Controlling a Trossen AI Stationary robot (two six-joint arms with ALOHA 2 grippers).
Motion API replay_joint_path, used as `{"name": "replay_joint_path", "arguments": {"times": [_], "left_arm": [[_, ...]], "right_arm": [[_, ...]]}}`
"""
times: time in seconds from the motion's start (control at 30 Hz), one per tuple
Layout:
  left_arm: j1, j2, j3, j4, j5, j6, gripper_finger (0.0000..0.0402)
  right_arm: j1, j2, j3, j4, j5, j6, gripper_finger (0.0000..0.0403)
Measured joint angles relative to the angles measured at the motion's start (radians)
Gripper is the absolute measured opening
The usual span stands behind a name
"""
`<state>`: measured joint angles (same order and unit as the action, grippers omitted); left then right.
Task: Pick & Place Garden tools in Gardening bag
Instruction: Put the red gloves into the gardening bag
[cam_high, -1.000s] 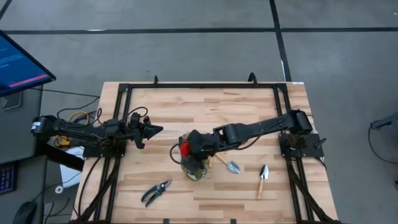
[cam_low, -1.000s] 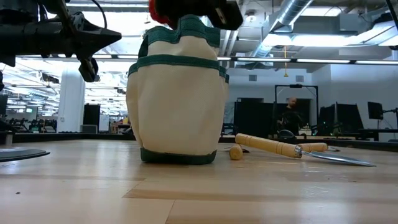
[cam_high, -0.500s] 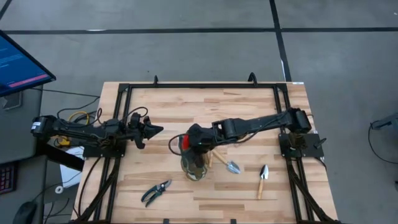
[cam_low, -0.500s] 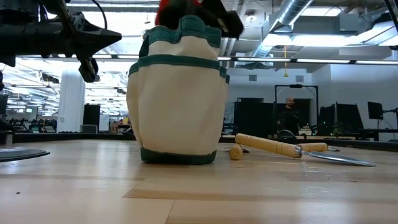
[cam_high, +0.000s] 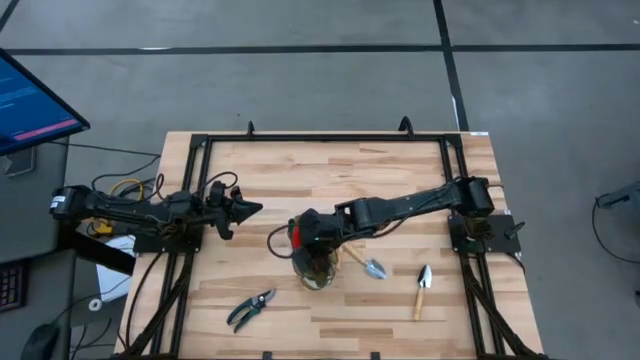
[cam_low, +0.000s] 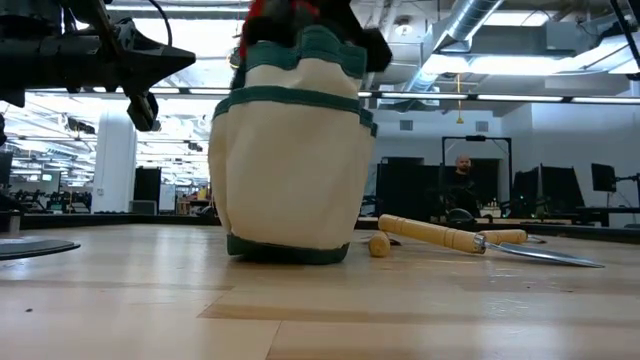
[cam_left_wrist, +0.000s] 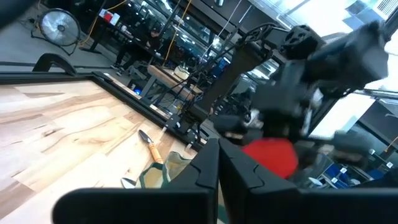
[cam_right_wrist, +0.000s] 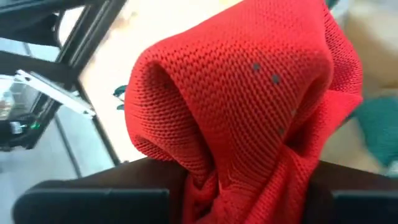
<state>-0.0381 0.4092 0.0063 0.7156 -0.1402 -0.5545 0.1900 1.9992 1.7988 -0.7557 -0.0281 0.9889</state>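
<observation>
One camera looks straight down on my whole table (cam_high: 400, 190) and both my arms, while another sits at table-top height, facing level across the boards toward the room behind, close to the bag (cam_low: 290, 165). My left wrist camera looks forward past my own fingers across the table at the bag (cam_left_wrist: 165, 171) from some way off. My right wrist camera sits right up against the red knitted cloth (cam_right_wrist: 249, 93); the bag shows in the overhead, low and left wrist views.

bag (cam_high: 314, 268) mouth blocked by right pincer (cam_high: 297, 234), bare table (cam_high: 300, 175) behind
</observation>
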Motion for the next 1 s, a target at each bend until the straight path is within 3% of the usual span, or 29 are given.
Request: {"name": "replay_joint_path", "arguments": {"times": [0.53, 1.0], "left_arm": [[0.0, 0.006, 0.0, 0.004, 0.0, 0.0, 0.0008], [0.0, 0.005, 0.0, 0.004, 0.0, 0.0, 0.0007]], "right_arm": [[-0.015, 0.05, -0.003, -0.136, -0.046, 0.066, 0.0075], [-0.022, 0.051, -0.003, -0.141, -0.051, 0.033, 0.0238]]}}
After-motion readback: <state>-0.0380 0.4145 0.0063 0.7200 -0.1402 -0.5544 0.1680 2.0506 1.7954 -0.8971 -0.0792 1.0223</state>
